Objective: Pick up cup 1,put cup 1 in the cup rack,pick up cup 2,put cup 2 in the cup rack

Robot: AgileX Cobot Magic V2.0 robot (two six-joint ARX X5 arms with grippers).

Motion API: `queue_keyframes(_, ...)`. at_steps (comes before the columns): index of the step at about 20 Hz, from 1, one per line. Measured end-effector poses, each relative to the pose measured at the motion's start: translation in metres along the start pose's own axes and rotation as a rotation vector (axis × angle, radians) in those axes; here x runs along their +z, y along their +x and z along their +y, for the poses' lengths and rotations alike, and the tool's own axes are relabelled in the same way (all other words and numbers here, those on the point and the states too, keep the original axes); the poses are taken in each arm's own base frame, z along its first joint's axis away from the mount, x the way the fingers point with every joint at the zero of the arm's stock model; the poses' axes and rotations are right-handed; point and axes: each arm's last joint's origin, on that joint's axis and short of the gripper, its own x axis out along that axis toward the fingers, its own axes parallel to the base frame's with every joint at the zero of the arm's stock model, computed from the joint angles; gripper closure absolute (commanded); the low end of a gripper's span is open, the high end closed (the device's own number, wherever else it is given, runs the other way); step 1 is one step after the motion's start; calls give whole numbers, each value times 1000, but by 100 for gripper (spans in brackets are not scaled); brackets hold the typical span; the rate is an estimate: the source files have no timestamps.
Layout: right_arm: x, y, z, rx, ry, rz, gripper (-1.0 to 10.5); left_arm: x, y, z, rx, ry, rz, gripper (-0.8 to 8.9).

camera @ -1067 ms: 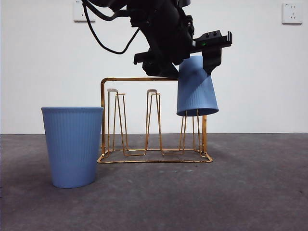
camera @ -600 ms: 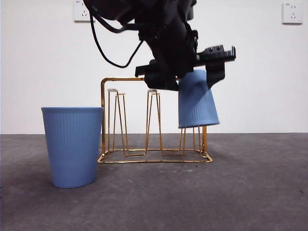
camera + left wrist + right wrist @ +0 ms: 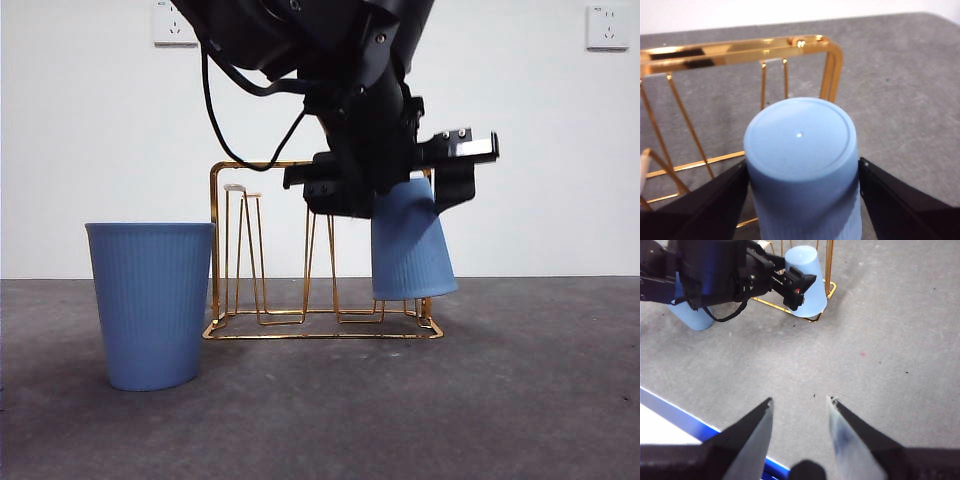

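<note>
The upside-down blue cup (image 3: 410, 245) sits low over the end prongs of the gold cup rack (image 3: 215, 250), mouth down so a prong can run up inside it and hold it. The left gripper (image 3: 802, 172) clamps the cup's sides near its flat bottom, leaving the mouth free. The second cup (image 3: 151, 303) stands upright just beside the rack's other end. The right gripper (image 3: 800, 407) waits well apart, jaws spread and holding nothing
</note>
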Motion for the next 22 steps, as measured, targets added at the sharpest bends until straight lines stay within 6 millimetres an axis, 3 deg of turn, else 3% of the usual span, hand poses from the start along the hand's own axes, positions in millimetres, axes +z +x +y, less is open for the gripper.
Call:
queue_keyframes(8,0,0,0,0,-18,-1,761,0,0,-1,13,-27,29,801)
queue_keyframes(12,0,0,0,0,-29,-2,761,1,0,-1,15,-31,32,489)
queue_keyframes(14,0,0,0,0,-33,-1,761,1,0,-1,15,-33,32,389)
queue_keyframes(22,0,0,0,0,-37,-2,761,-2,0,-1,-24,-33,77,390)
